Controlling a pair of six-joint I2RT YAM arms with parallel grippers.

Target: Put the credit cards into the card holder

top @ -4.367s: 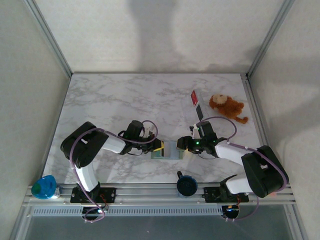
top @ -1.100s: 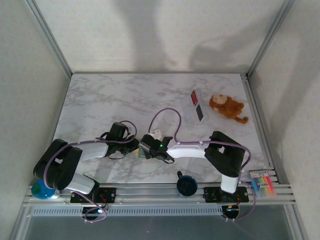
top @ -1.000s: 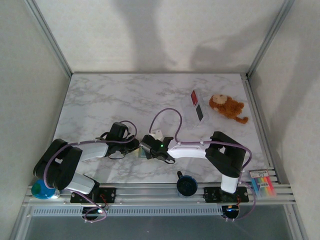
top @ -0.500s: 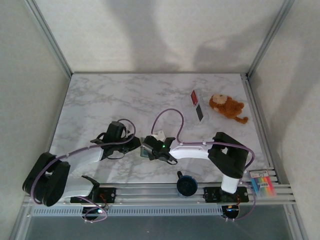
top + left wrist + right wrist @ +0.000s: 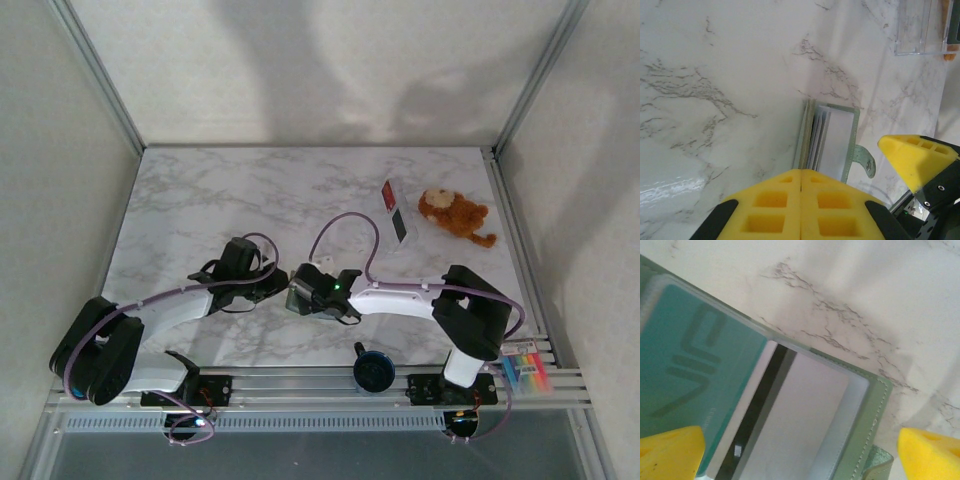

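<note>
Just left of the middle of the tabletop (image 5: 220,200), the left claw (image 5: 801,175) is pressed fully closed with nothing between its fingers. It points at the holder (image 5: 834,135), which lies just ahead of its tips.

The holder rests partly open on the marble, between the two claws. Its long axis runs roughly away from the left claw.

Directly above it hangs the right claw (image 5: 800,440), spread as wide as it goes and gripping nothing, with one finger over the holder and the other off its side. Whether either finger touches it cannot be told.

Inside the holder, a teal panel (image 5: 695,360) sits behind a clear window on one side. Beside it is a pale panel (image 5: 805,415) crossed by a dark stripe. Whether that is a card or part of the lining cannot be told.

Further right and toward the back lie the cards (image 5: 395,212), well apart from both claws. They sit end to end: the red one is farther back and the white one with a dark band is nearer. Their shared long axis runs back to front, leaning slightly right at the near end. A toy (image 5: 455,215) sits just beside them on the right.

The cards lie right and rearward of the holder, so the right arm is likely the nearer one for fetching them. The closed left claw seems placed to steady the holder.
</note>
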